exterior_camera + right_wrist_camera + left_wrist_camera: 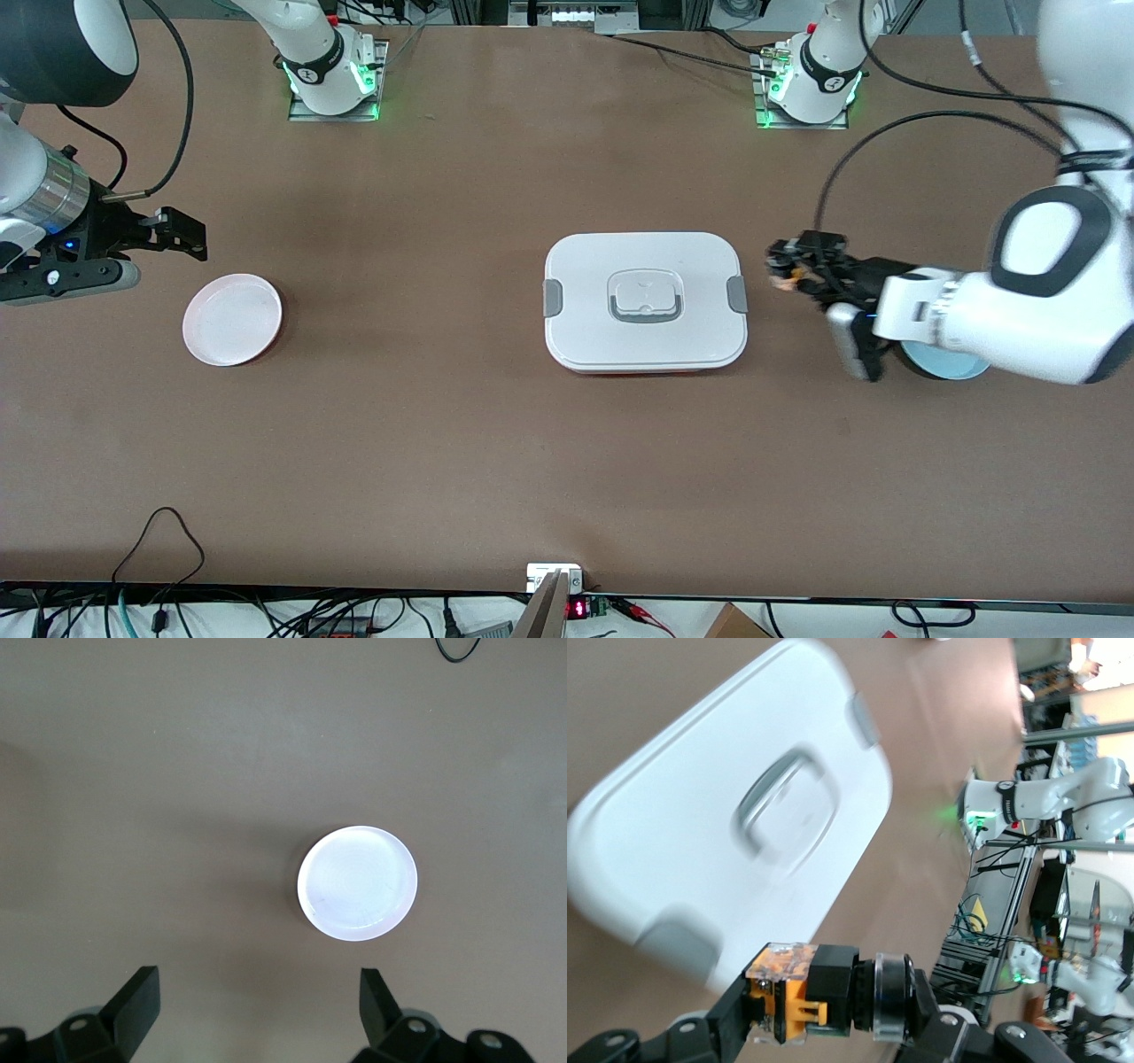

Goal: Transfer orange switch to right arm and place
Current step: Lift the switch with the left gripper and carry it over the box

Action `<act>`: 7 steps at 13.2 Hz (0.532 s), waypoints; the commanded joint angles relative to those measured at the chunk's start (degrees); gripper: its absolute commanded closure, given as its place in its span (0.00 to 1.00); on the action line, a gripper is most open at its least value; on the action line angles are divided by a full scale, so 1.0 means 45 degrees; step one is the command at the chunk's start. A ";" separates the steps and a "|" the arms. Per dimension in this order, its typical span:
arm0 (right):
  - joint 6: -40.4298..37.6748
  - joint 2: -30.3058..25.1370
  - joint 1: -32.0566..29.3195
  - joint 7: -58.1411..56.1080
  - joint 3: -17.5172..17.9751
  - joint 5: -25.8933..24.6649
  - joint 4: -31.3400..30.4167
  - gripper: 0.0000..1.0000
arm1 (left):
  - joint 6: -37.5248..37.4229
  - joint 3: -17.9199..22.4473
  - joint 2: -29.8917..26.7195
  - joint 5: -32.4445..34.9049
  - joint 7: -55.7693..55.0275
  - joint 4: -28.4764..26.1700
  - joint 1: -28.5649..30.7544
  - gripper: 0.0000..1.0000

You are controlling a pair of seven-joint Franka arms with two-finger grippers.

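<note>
Overhead, orange switch (799,990) beside lidded box (645,301)

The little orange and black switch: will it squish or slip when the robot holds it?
The small blocky orange-and-black plastic switch probably stays stiff; it keeps its shape clamped in the left gripper. It looks light, held in the air. Its round black collar might roll if dropped.

- The counter (443,425) is plain matte brown, with no pattern.
- The lidded container (645,301) at its middle is white with grey side clips and a grey-edged handle.
- The orange switch (819,992) has a black body, an orange part and a clear, amber-tinted end.
- The left gripper (784,270), beside the container, has black fingers on a white body.
- The pale pink plate (232,319), toward the right arm's end from the container, has a reddish edge.
- The right gripper (182,235) is all black, below a silver cuff.
- A light blue dish (948,363) shows under the left arm.
</note>
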 commanded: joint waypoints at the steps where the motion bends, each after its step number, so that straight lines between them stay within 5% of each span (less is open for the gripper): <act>1: -0.0034 0.0088 0.0033 -0.0080 0.0006 -0.0172 0.0213 0.00 | 0.1558 0.0022 0.0093 -0.1387 0.3138 -0.0189 -0.1016 0.93; 7: 0.0024 0.0088 0.0229 0.0154 0.0026 -0.0133 0.0349 0.00 | 0.5092 0.0041 0.0367 -0.4942 0.8629 -0.0363 -0.3007 1.00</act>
